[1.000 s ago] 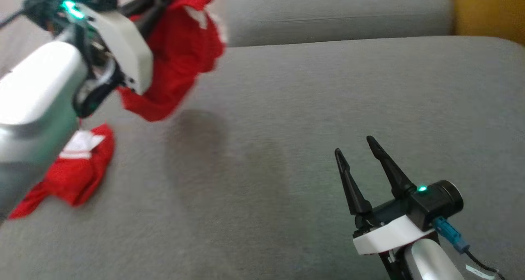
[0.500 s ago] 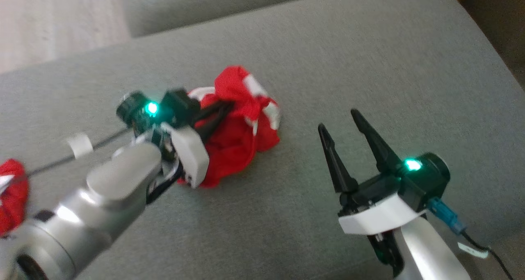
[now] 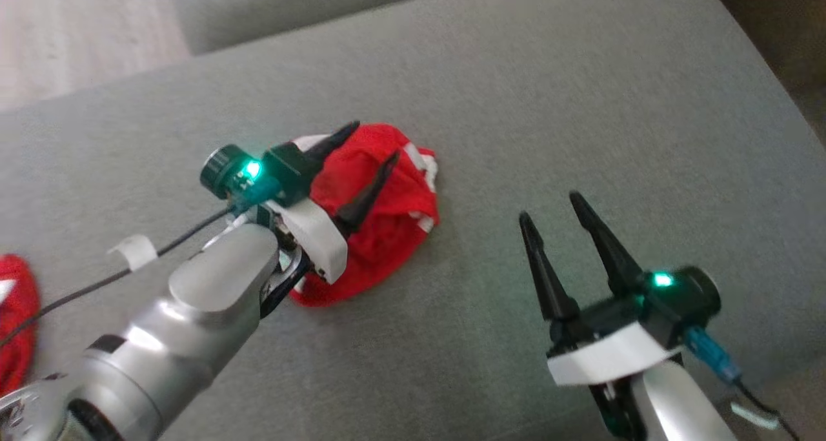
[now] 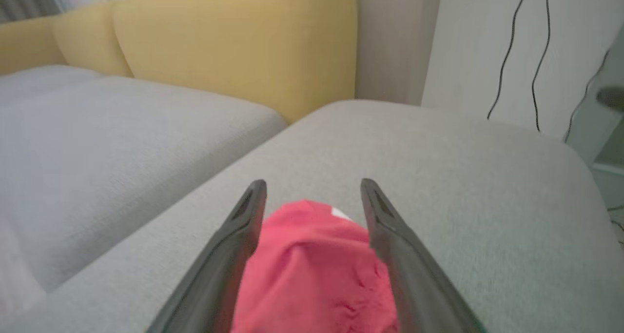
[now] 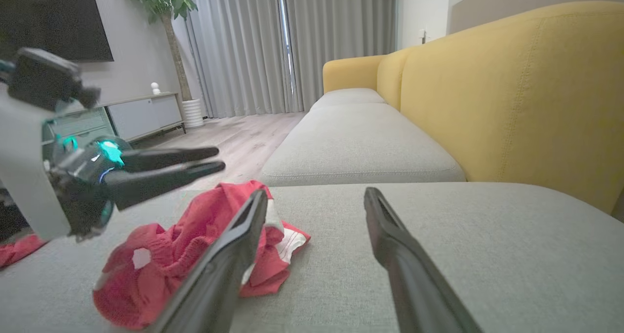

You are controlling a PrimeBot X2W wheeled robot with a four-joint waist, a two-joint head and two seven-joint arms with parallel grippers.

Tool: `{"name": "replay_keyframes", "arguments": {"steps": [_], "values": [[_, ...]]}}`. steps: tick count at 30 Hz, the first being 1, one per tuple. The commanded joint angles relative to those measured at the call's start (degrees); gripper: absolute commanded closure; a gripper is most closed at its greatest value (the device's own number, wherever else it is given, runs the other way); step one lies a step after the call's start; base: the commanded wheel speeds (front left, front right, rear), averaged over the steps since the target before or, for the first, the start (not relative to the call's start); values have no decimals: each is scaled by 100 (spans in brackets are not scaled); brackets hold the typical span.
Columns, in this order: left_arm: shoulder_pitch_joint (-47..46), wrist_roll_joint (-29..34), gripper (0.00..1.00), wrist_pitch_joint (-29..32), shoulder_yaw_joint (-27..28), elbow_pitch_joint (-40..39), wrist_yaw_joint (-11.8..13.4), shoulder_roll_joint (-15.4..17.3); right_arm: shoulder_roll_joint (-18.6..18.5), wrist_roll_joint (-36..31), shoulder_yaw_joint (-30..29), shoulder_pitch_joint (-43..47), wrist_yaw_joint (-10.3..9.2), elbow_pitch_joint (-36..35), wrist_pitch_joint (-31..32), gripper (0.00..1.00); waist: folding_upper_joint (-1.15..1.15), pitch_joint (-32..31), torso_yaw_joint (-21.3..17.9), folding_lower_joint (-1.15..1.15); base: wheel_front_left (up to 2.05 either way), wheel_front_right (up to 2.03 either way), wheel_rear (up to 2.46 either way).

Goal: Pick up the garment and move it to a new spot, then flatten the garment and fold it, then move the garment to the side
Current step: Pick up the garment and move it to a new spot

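In the head view the left end effector [image 3: 374, 141], which half a second ago was pinched shut on the red garment [image 3: 387, 234], now has its fingers spread. The cloth has slumped out of the grip into a crumpled heap on the grey sofa cushion [image 3: 581, 105]. A second ago it was hanging in the air, so I judge the carry to a new spot finished, with flattening the next step. The heap sits directly under the left end effector, running from below its fingertips back to beneath its white wrist housing. The right end effector [image 3: 551, 208] is spread and empty, with the garment off to its left across a strip of bare cushion. A second red cloth [image 3: 13, 325] lies at the far left beside the left forearm. In the left wrist view the red bundle fills the gap between the two parted fingers, stopping just short of their tips, with open cushion ahead. In the right wrist view the garment lies ahead and to the left of the right end effector, partly hidden by one of its fingers. There the left end effector hovers just above the heap, clear of the cloth.
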Motion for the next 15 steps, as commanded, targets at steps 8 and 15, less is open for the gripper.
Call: {"name": "replay_keyframes", "arguments": {"steps": [8,15], "values": [[764,376,0,-64,1528,-972,748,655,56,77,-234,421,44,-26,-30,0,0,-1122,1345,0,0,0,0],[2799,1405,0,-65,3197,-2737,2382,872,56,61,-660,805,44,261,-30,0,0,-1431,1681,0,0,0,0]]}}
